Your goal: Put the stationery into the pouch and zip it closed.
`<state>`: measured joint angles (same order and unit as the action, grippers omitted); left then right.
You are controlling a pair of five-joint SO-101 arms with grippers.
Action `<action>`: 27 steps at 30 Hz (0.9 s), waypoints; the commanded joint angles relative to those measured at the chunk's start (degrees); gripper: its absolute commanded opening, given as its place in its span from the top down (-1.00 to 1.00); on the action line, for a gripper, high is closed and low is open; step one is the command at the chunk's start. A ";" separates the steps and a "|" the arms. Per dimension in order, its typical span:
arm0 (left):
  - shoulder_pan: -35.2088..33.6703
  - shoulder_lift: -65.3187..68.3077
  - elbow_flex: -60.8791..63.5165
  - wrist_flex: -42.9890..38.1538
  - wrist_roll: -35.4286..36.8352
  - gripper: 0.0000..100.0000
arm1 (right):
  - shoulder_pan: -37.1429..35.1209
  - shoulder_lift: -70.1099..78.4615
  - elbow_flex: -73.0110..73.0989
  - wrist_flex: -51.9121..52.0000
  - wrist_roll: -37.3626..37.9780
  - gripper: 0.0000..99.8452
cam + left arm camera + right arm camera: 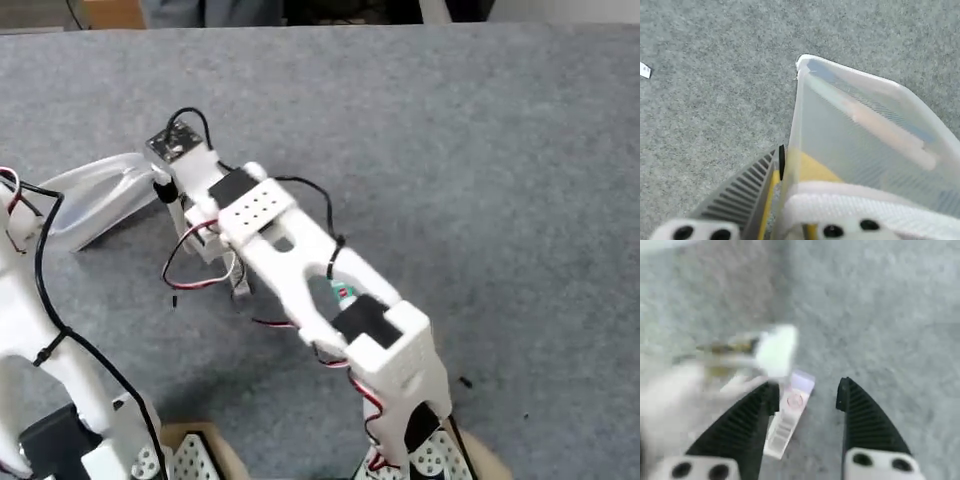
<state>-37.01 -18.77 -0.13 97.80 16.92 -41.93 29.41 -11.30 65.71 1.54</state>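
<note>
Translucent plastic makes up the single pouch [95, 195], which lies low over the grey felt table [480, 150] at the left side of the high view. Its long axis runs from the left arm at the table's left edge, slanting away towards the wrist of the right arm, which reaches in from the near centre. Count: two arms, one pouch, two loose items on the felt. The left gripper [790, 175] is clamped on the near end of the pouch [860, 135], the thin wall pinched between the ribbed finger [747, 192] and the white jaw. Through the wall show one yellow piece [812, 167] near the clamped end and one pale long stick [890, 132] lying along the pouch's length; what they are cannot be told. The right gripper [807, 386] points down at the felt with its two dark fingers [752, 417] spread apart, holding nothing. Between them, nearer one finger, lies one small flat rectangular item [790, 412] on the table. Just beyond the fingertips is a blurred white shape [775, 350] that cannot be identified.
</note>
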 commanded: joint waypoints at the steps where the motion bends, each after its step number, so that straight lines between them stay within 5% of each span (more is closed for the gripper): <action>1: -1.71 0.09 -1.63 0.00 0.44 0.94 | -0.53 2.33 -0.40 -1.58 -0.62 0.61; 9: -1.71 0.09 -1.54 -0.18 0.44 0.94 | -0.44 5.41 -2.95 -0.18 -0.62 0.62; 17: -1.71 0.09 -1.45 -0.09 0.44 0.94 | -0.26 5.41 -3.21 -0.18 -0.09 0.92; 27: -1.19 0.09 -1.36 1.67 -3.16 0.94 | 5.19 3.30 -8.75 4.66 0.00 0.98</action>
<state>-37.01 -18.68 -0.31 98.33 15.78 -39.65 35.21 -14.73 67.65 1.54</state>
